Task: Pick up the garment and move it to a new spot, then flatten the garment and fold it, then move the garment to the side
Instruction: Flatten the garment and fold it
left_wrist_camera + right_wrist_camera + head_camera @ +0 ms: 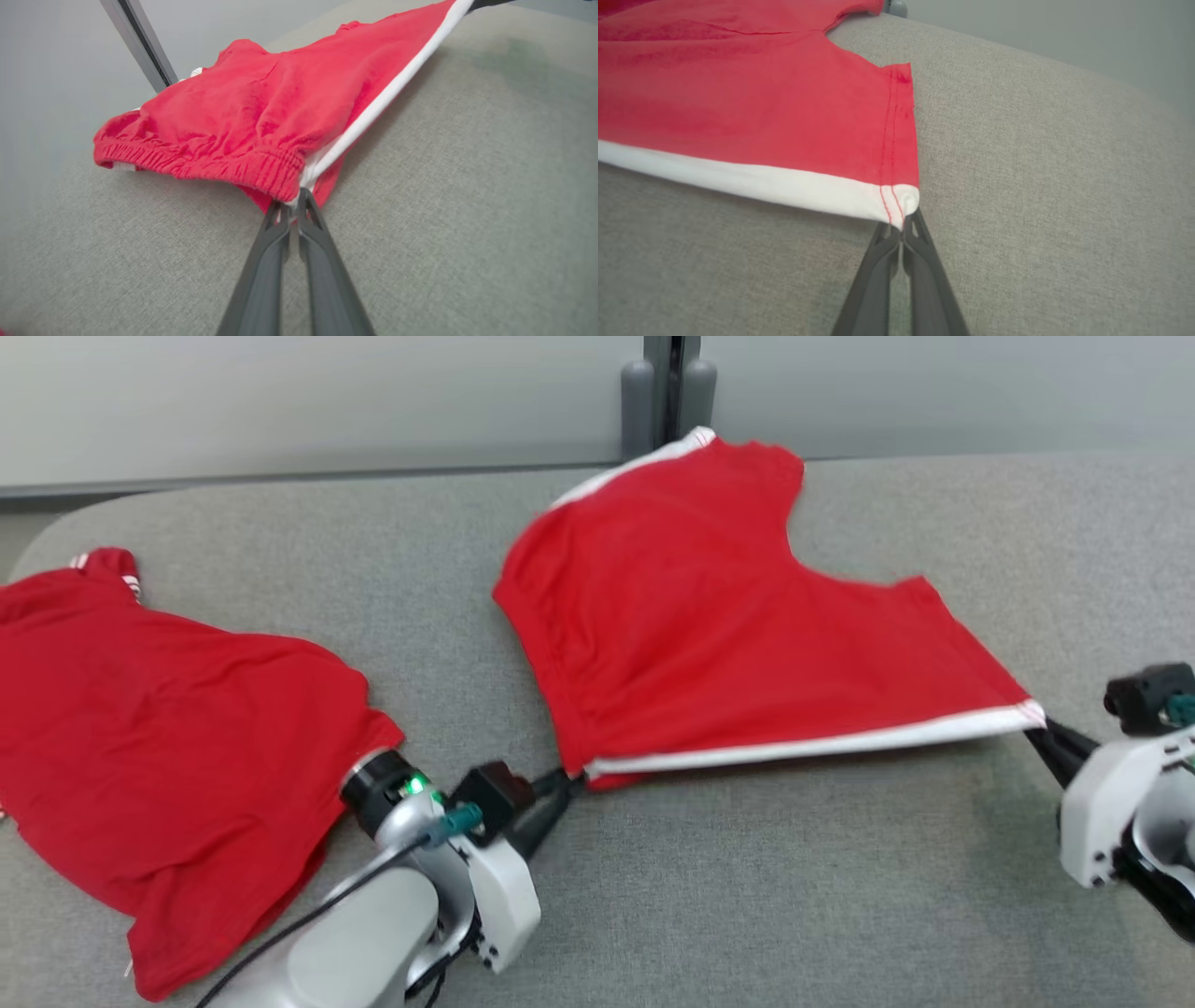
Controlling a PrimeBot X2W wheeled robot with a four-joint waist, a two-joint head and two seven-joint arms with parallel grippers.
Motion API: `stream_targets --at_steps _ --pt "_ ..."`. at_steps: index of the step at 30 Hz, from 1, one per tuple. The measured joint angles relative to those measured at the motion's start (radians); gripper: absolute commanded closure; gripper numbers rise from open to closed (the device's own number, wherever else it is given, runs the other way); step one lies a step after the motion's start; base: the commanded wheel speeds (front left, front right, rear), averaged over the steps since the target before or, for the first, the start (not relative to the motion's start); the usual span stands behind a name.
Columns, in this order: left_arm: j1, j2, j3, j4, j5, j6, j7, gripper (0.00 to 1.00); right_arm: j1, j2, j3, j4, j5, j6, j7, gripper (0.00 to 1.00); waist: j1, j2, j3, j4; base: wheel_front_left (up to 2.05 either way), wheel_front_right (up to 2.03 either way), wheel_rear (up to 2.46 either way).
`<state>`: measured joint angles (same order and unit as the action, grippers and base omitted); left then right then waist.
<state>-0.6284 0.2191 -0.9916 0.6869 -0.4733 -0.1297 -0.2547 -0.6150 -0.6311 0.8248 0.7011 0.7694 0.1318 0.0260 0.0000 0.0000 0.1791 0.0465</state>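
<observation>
The garment [709, 644] is a pair of red shorts with a white side stripe, spread over the middle of the grey table. My left gripper [571, 778] is shut on its elastic waistband corner [292, 196]. My right gripper [1038, 721] is shut on the hem corner [903, 205] at the stripe's other end. The white striped edge [812, 747] is stretched taut between both grippers and lifted a little off the surface; the far part of the garment rests on the table.
A second red garment [159, 728] lies at the left, beside my left forearm. A grey post [665, 392] stands behind the table's far edge. Bare grey table [794, 896] lies in front of the shorts and to the right.
</observation>
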Motion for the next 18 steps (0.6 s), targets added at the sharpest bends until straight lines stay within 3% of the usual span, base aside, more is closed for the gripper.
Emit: stream_targets --at_steps 8,18 --pt "0.07 0.073 -0.122 -0.089 -0.095 0.0 0.047 1.0 0.108 -0.202 0.134 -0.231 0.188 0.0 0.145 1.0 -0.0001 0.0 -0.081 0.02 0.0 0.0 0.0" --pt "0.15 0.177 -0.188 -0.295 -0.21 -0.001 0.142 1.0 0.201 -0.378 0.153 -0.42 0.312 0.0 0.297 1.0 0.0 0.0 -0.111 0.017 0.0 0.0 0.0"
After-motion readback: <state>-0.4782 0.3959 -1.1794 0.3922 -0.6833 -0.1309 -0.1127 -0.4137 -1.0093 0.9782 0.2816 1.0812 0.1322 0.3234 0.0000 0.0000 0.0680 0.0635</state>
